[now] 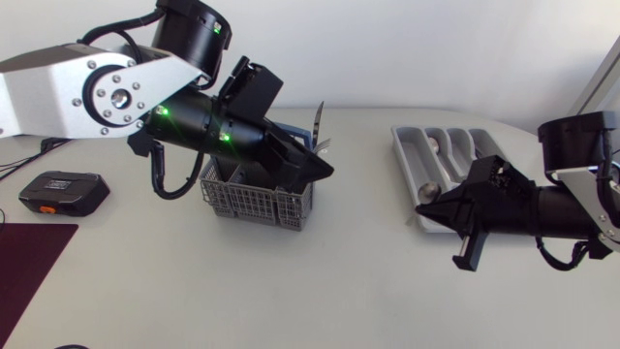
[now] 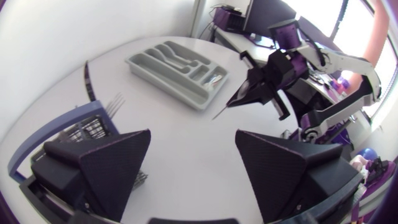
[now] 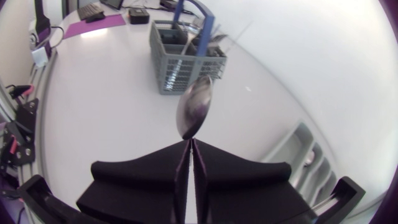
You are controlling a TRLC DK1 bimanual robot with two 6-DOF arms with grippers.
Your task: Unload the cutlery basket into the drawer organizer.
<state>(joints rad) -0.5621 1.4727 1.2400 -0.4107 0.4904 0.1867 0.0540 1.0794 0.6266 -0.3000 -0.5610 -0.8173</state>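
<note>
Spoon delivery under way: the right hand (image 1: pixel 426 208), clamped on a spoon (image 3: pixel 194 112), hangs at the near side of the drawer organizer (image 1: pixel 405 145). The likely next move is lowering it into a compartment. The left hand (image 1: pixel 323 173), spread wide, hovers over the cutlery basket (image 1: pixel 254 204), left.

Bare surface (image 1: pixel 363 252) lies open between the basket (image 1: pixel 252 204) and the tray (image 1: pixel 400 145). The left tool (image 1: pixel 325 173) hangs over the basket; the right tool (image 1: pixel 428 210) covers a tray corner.
</note>
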